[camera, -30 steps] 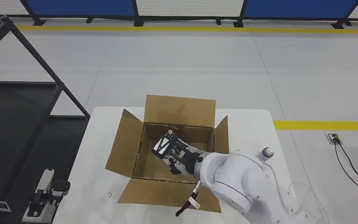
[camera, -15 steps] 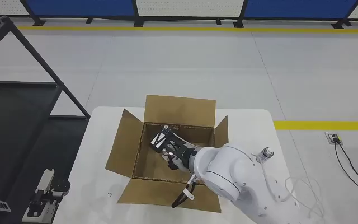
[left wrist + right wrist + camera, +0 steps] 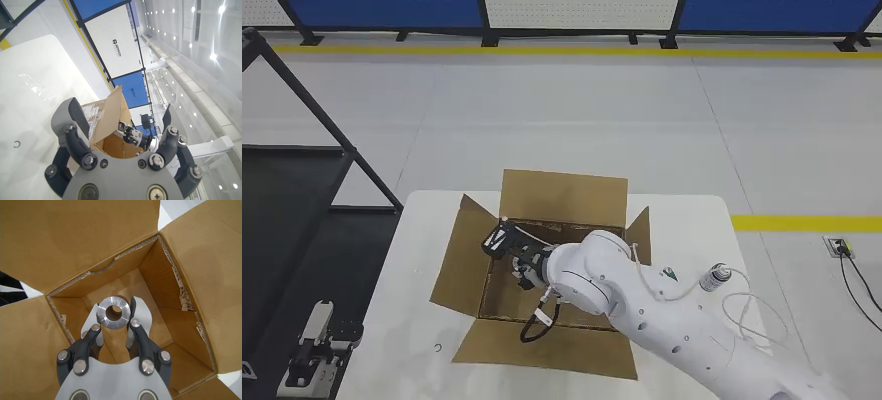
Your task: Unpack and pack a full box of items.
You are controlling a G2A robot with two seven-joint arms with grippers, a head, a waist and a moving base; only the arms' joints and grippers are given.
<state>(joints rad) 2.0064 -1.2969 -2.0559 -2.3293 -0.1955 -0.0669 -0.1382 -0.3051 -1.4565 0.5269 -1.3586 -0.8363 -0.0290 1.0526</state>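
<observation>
Well, starting at my far left, the left tool (image 3: 122, 108) sits low beside the left edge of the bench (image 3: 412, 325), its fingers spread wide with nothing between them, looking across the white top toward the box. A small C-shaped ring (image 3: 17, 144) lies alone on the bench between that tool and the box. In the middle stands the cardboard box (image 3: 562, 197), all four flaps folded outward. The right arm comes over the near flap and down into it on the left-hand side of the opening. The right tool (image 3: 114, 305) is closed on a metal bushing (image 3: 104, 319), one finger pressed against each side of its round body. I am looking straight down its bore, so its axis runs along the tool's pointing direction, down toward the box floor, which shows bare brown cardboard beneath and around it. The bushing hangs inside the walls, near the left wall and apart from the floor. I cannot tell from this whether it is going in or coming out; either way the coming move runs along that axis, straight down to set it on end or straight up to clear the rim. The right arm is the only one placed for it, with the left well apart. Off to the right, a small upright can (image 3: 716, 276) stands on the bench just beyond the box's right flap.
</observation>
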